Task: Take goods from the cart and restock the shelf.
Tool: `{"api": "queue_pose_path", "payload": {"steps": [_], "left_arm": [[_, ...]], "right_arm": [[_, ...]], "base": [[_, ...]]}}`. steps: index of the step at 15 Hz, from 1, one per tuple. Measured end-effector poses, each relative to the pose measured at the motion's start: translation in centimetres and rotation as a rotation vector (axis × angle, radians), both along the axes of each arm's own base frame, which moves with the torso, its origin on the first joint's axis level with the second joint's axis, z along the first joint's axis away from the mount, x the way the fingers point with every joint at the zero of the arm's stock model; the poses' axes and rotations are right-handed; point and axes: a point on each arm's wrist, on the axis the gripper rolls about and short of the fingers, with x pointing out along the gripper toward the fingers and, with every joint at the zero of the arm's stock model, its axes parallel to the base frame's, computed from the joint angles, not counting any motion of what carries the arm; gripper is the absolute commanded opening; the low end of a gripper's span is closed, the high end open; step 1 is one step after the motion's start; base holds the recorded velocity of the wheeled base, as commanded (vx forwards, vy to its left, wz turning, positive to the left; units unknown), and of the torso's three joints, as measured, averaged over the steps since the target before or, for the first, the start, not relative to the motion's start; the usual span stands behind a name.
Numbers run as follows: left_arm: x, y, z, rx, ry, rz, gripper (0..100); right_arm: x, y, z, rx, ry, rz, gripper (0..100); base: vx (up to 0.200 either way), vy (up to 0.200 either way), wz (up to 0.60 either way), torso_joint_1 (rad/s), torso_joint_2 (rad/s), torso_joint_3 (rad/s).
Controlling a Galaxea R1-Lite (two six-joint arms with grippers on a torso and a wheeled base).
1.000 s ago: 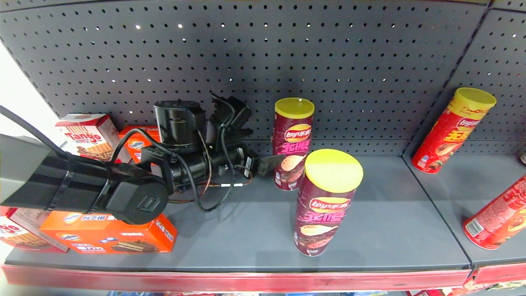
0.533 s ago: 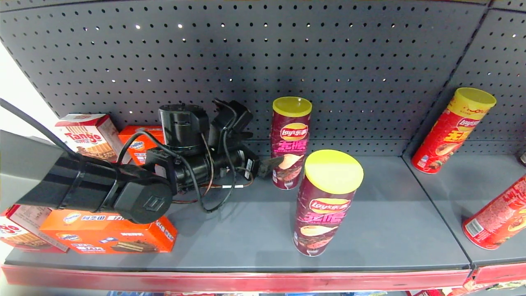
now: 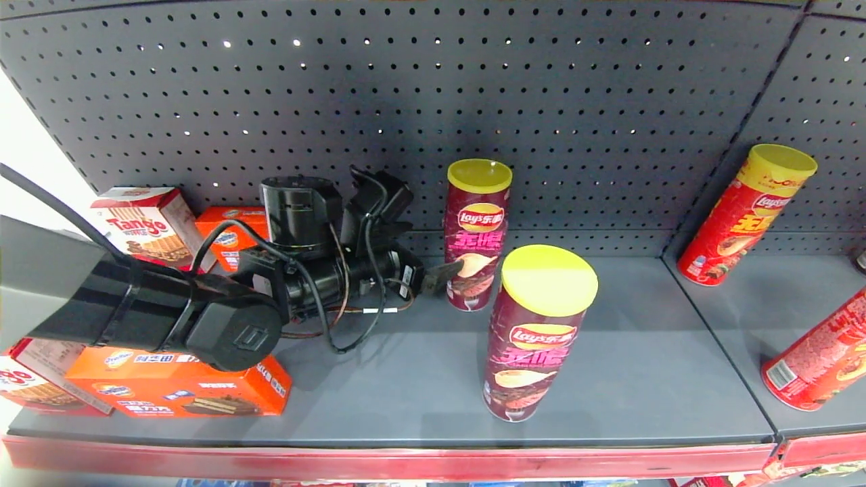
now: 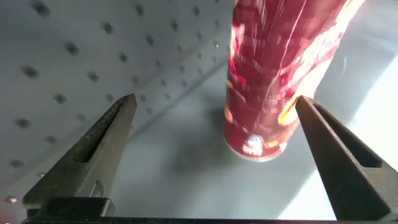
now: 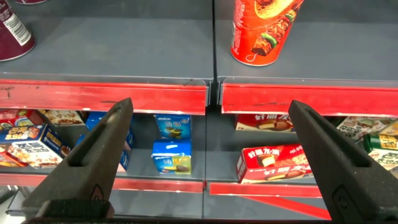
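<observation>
Right, the biggest thing ahead of me is the dark grey pegboard [image 3: 541, 101], flat sheet metal punched with regular rows of small round holes, filling the twelve o'clock side of the head view. Below it lies the shelf [image 3: 643, 365], a smooth matte grey deck with a glossy red lip [image 3: 406, 463] along its six o'clock edge. My left arm [image 3: 155, 311] comes in from nine o'clock, a black tubular forearm draped with loose cables, held roughly level just above the deck, wrist pointing toward three o'clock. I count two maroon chip cans, both upright cylinders with flat yellow lids: the back can [image 3: 477, 237] stands close to the pegboard near the middle of the deck, and the front can [image 3: 534, 338] stands apart from it at about five o'clock. In the next bay at three o'clock sit two more of the same shape, one red can [image 3: 744, 216] by the pegboard and another red can [image 3: 815, 365] nearer the lip. At nine o'clock I count four cardboard cartons: an orange box [image 3: 226, 233] at the back, a second orange box [image 3: 176, 389] at the front, and a white-and-red box [image 3: 145, 220] beside each, the nearer white-and-red box [image 3: 27, 385] half hidden. The left gripper [image 4: 215, 99] is spread wide and holds nothing; its dark wedge-shaped fingers [image 4: 93, 155] flank the back can's base, which sits nearer one of them, though I cannot tell whether they touch. The right gripper [image 5: 210, 104] is likewise spread and empty, facing the red lip, with small cartons [image 5: 173, 155] on a lower shelf beyond.
</observation>
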Motion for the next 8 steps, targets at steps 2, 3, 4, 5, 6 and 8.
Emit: {"api": "queue_pose_path", "payload": {"steps": [2,3,4,5,6,8], "left_arm": [[-0.6,-0.5,-0.6,0.011,0.019,-0.02,100],[-0.8,-0.8,-0.7,0.014,0.023,-0.03,100],[-0.8,-1.0,-0.8,0.015,0.025,-0.034,100],[-0.8,-1.2,-1.0,0.017,0.027,-0.037,100],[-0.7,-1.4,-1.1,0.018,0.028,-0.036,100],[-0.3,-1.7,-1.4,0.021,0.031,-0.033,100]], "right_arm": [[0.0,0.0,0.0,0.0,0.0,0.0,100],[0.0,0.0,0.0,0.0,-0.001,0.0,100],[0.0,0.0,0.0,0.0,-0.001,0.0,100],[0.0,0.0,0.0,0.0,0.0,0.0,100],[0.0,0.0,0.0,0.0,-0.001,0.0,100],[0.0,0.0,0.0,0.0,0.0,0.0,100]], "base": [[0.0,0.0,0.0,0.0,0.0,0.0],[0.0,0.0,0.0,0.0,0.0,0.0],[0.0,0.0,0.0,0.0,0.0,0.0],[0.0,0.0,0.0,0.0,0.0,0.0],[0.0,0.0,0.0,0.0,0.0,0.0],[0.0,0.0,0.0,0.0,0.0,0.0]]}}
